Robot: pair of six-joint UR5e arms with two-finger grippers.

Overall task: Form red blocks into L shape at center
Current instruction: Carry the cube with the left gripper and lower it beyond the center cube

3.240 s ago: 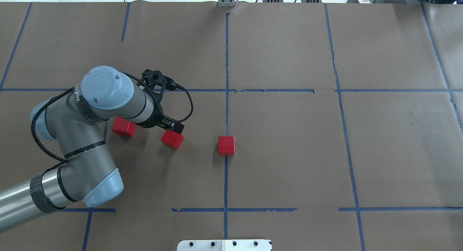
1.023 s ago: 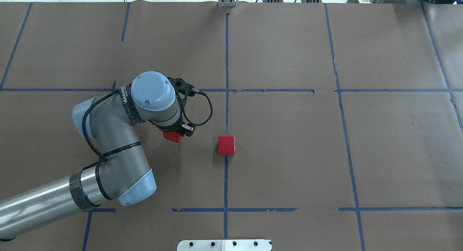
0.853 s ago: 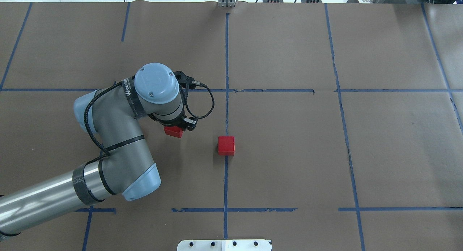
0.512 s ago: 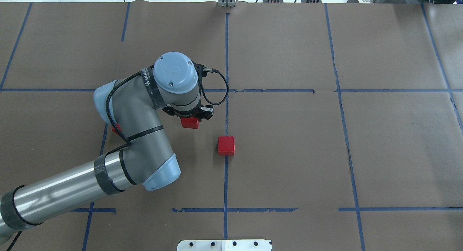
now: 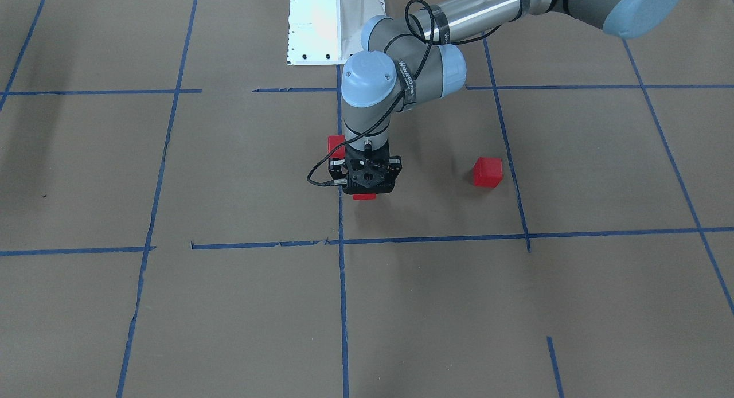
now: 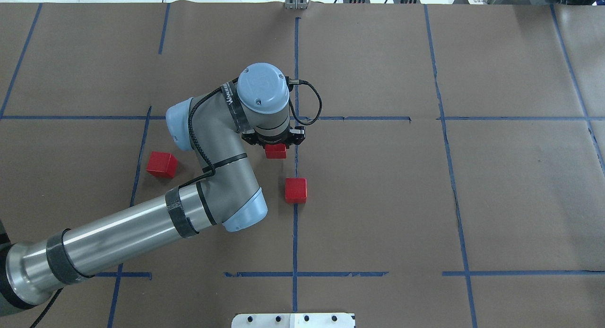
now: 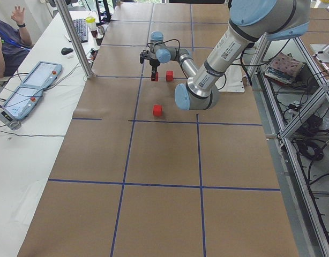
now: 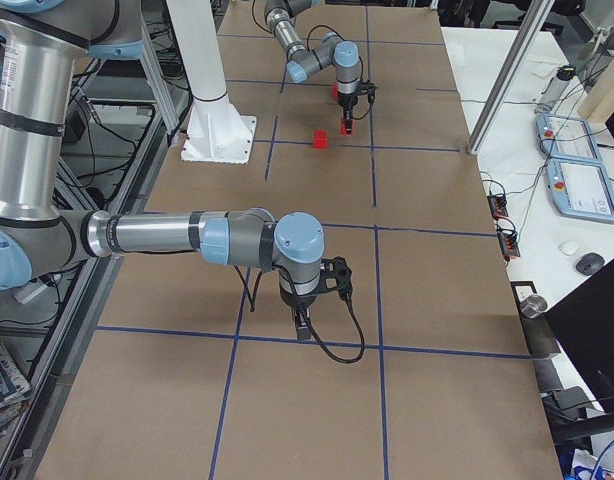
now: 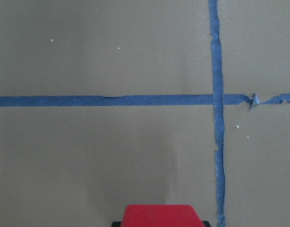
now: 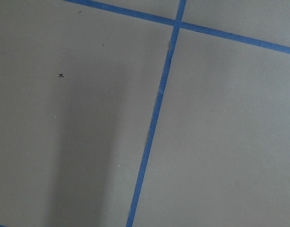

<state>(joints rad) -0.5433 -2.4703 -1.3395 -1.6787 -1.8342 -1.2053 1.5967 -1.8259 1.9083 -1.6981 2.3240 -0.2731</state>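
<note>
1. Gripping one red block [image 6: 275, 151], the left claw [image 6: 275, 147] is clenched on it and points down over the center [image 6: 373, 200] cell of the worktop [image 6: 520, 200].
2. The vertical blue tape line [image 6: 296, 143] that splits this cell runs just beside the claw, on its right.
3. A second red block [image 6: 296, 190] sits on that line, near the claw, toward the robot's base and slightly right.
4. The third red block [image 6: 161, 164] lies well apart on the claw's left, just inside the cell's left border line [image 6: 140, 167].
5. The right claw [image 8: 305, 325] hangs low over the worktop, far from all three blocks; whether it is released or clenched, I cannot tell.
</note>
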